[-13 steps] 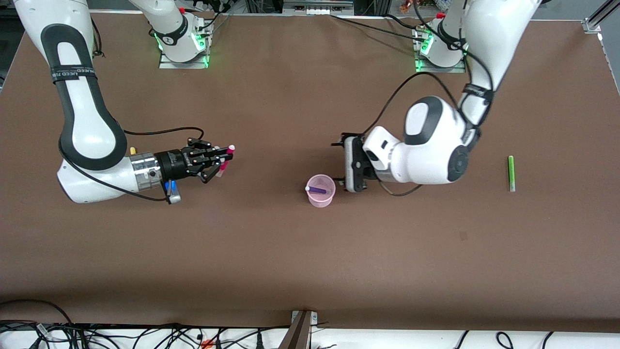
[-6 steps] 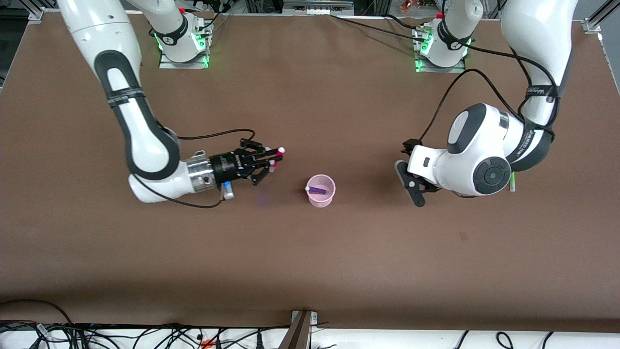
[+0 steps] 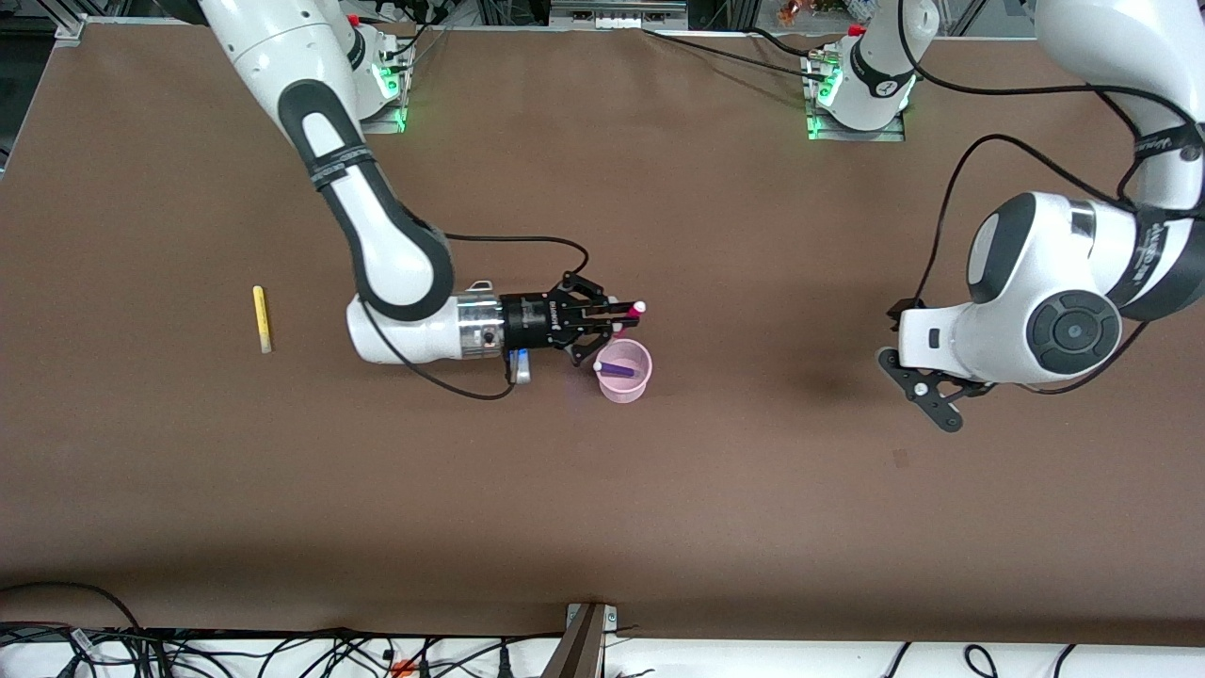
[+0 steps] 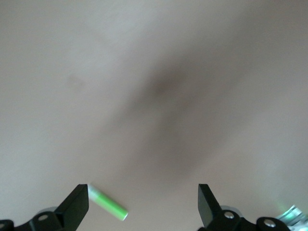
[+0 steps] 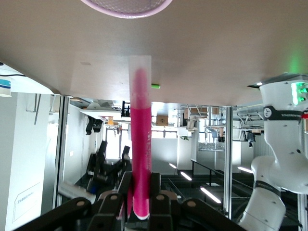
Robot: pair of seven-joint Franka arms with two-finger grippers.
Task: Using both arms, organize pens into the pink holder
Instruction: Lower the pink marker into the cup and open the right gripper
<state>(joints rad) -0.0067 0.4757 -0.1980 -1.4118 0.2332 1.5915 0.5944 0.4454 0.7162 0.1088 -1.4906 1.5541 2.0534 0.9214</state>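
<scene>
1. The right gripper [image 3: 612, 320] hangs level just over the rim of the pink cup [image 3: 629, 381], at about the cup's 11 o'clock in the front view. Its fingers [image 5: 159, 202] pinch the pink pen [image 3: 629, 313].
2. The purple pen [image 3: 614, 367] leans inside the cup.
3. The left gripper [image 3: 927, 400] is over the worktop [image 3: 753, 490] toward the left arm's end, fingers [image 4: 77, 207] wide apart and empty.
4. The green pen [image 4: 108, 206] lies under it.
5. The yellow pen [image 3: 261, 319] lies at the right arm's end.

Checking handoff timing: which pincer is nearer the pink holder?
Right. The right pincer, shut on the magenta pen, is at the pink holder rim. The left pincer, open, is well off toward the left arm's end of the table.
</scene>
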